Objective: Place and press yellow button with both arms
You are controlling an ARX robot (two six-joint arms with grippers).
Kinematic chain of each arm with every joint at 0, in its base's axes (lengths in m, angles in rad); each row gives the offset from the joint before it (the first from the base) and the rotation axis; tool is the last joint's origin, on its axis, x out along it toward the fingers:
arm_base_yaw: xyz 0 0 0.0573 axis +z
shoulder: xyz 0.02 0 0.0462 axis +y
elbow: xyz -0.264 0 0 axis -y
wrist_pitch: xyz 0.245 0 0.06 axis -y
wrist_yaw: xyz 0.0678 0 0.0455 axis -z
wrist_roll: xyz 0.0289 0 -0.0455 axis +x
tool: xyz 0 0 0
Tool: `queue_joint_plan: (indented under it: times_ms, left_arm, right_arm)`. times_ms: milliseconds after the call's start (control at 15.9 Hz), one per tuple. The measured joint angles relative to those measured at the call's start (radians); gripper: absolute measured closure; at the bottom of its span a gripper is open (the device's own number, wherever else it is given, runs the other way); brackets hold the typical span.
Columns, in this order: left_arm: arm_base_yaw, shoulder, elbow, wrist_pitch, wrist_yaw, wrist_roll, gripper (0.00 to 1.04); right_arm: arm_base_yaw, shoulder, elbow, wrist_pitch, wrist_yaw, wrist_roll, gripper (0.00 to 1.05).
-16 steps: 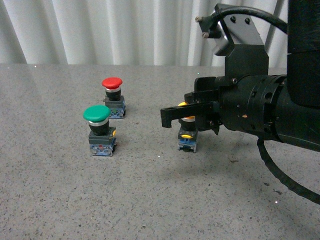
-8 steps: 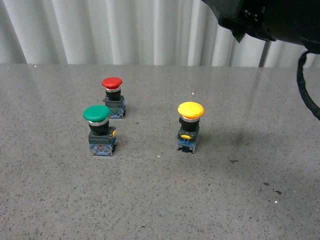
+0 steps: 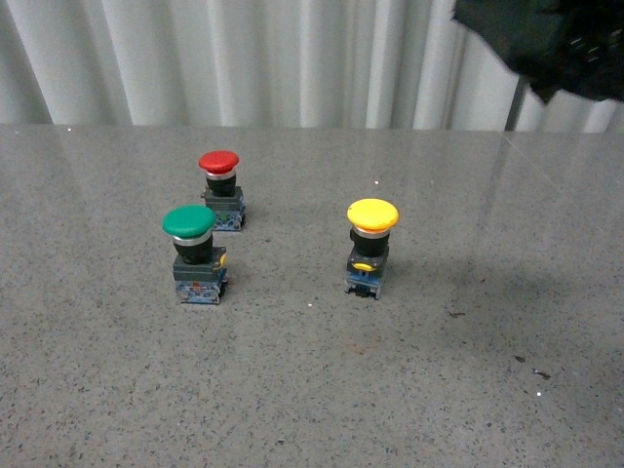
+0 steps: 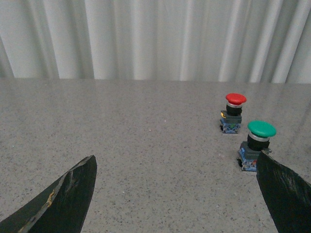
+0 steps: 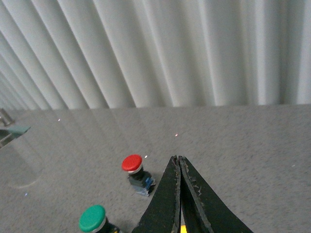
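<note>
**Yellow button stands free, pressing step looks open**

Yellow button (image 3: 372, 246) stands upright on the grey table (image 3: 312, 390), apart from the green button (image 3: 194, 252) and red button (image 3: 220, 188) to its left. Nothing touches it. The right arm (image 3: 546, 39) hangs high at the upper right corner, well away; its gripper (image 5: 179, 194) has its fingers pressed together with nothing between them. The left gripper (image 4: 175, 194) is spread wide and empty, facing the green and red buttons.

The button is tall on a narrow base, so an off-centre push would likely tip it. The left gripper also sits nearer the green button, so a loose approach could bump that one or press the wrong cap.
</note>
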Motion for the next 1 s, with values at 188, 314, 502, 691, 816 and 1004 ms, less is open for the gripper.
queue_joint_plan:
  times_ms: [188,314,502,691,816,1004]
  left_arm:
    - [0.0,0.0,0.0,0.0,0.0,0.0,0.07]
    - [0.0,0.0,0.0,0.0,0.001,0.0,0.07]
    - [0.0,0.0,0.0,0.0,0.0,0.0,0.07]
    - [0.0,0.0,0.0,0.0,0.0,0.0,0.07]
    - [0.0,0.0,0.0,0.0,0.0,0.0,0.07]
    - [0.0,0.0,0.0,0.0,0.0,0.0,0.07]
  right_arm:
    - [-0.001,-0.064,-0.023,-0.061,0.133,-0.048,1.03]
    - [-0.021,-0.126,-0.067,-0.085,0.238,-0.103,1.03]
    - [-0.349,-0.703,-0.398,-0.419,0.145,-0.269,1.03]
    - [-0.365,-1.106,-0.551,-0.568,0.116,-0.285,1.03]
    - [-0.365,-1.145,-0.579,-0.596,0.116,-0.285,1.03]
    - [-0.365,-1.198,-0.592,-0.622,0.116,-0.285,1.03]
